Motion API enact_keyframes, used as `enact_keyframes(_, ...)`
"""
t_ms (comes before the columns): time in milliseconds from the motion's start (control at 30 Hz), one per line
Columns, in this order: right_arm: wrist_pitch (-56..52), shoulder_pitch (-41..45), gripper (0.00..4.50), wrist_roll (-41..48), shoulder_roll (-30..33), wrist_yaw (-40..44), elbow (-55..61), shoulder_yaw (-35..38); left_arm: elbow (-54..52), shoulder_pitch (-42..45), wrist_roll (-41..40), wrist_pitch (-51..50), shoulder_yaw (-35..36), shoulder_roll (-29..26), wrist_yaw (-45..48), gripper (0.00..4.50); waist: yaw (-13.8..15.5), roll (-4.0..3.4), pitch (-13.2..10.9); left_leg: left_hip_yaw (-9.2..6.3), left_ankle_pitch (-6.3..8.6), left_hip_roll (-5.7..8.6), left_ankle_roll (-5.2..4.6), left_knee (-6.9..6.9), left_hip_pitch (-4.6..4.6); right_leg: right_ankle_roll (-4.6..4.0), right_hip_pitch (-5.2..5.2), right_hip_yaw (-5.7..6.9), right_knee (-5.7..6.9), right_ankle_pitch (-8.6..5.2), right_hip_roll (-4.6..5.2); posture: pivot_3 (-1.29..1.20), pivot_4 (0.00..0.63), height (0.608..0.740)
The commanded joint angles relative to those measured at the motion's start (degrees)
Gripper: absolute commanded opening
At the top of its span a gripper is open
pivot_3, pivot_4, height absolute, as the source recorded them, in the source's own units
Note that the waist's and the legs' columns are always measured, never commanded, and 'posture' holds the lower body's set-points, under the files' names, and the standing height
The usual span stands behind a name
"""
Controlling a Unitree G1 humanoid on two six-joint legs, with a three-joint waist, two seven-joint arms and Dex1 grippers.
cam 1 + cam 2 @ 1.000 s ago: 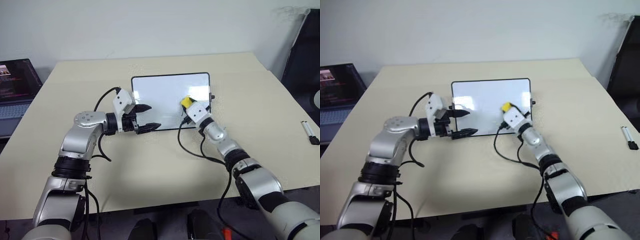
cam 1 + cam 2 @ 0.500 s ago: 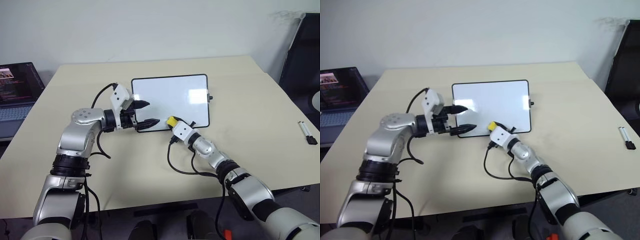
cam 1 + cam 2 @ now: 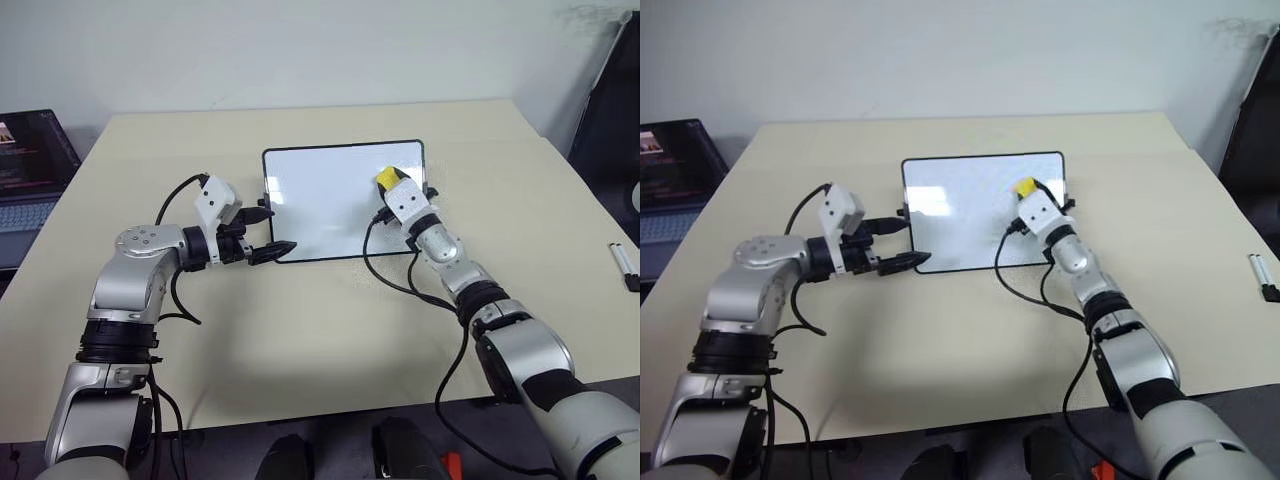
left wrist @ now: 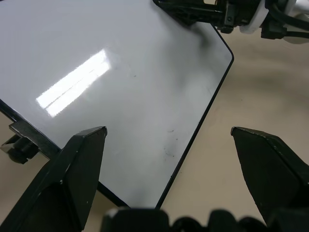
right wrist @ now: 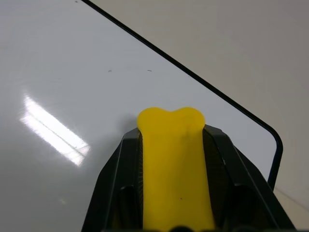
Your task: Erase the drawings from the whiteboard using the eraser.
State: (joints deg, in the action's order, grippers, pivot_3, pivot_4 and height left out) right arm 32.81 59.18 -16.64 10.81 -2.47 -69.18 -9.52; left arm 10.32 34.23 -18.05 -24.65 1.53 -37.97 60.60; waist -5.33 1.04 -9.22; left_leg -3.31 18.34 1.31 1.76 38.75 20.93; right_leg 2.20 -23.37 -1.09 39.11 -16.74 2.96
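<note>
Beige table (image 3: 300, 320); whiteboard (image 3: 320, 210); right gripper (image 3: 392, 181) clamps eraser (image 3: 387, 177)

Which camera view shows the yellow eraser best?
The right wrist view: the eraser is large there, clamped between the right end effector's fingers over the whiteboard. Both eye views show it as a small yellow block near the board's right edge.

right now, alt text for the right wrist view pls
The right claw grips a small bright yellow block eraser over a glossy white rectangular whiteboard with a thin black frame, near its rounded corner; beige table lies beyond.
</note>
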Motion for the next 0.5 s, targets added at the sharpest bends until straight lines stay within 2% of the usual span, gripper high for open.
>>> enact_keyframes(33, -2.8, 2.2, 1.31, 0.7, -2.5, -0.2, -2.2, 0.9, -2.9, 0.1, -1.3, -0.2, 0.9, -0.4, 0.0, 4.50, 0.0, 0.00, 0.0, -0.01, 0.00, 0.00, 0.00, 0.04, -0.03, 0.02, 0.06, 0.00, 0.01, 0.03, 0.00, 0.00, 0.150, 0.740)
enact_keyframes(267, -0.9, 0.7, 1.31, -3.1, -9.1, 3.4, -2.6, -3.8, -3.7, -0.1, -1.3, -0.8, 1.1, -0.3, -0.4, 4.50, -0.5, -0.01, 0.0, -0.02, -0.02, -0.01, -0.03, 0.07, -0.18, 0.02, 0.14, -0.02, 0.11, 0.14, -0.05, 0.00, 0.150, 0.740)
enact_keyframes(500, 1.0, -0.8, 1.31, -3.8, -10.2, 4.1, -1.3, -5.3, -3.9, -0.4, -1.4, -1.2, 1.2, -0.2, -0.7, 4.50, -0.3, -0.01, 0.0, -0.05, -0.02, 0.04, -0.02, 0.08, -0.12, 0.04, 0.13, 0.02, -0.02, 0.15, -0.01, 0.00, 0.150, 0.740)
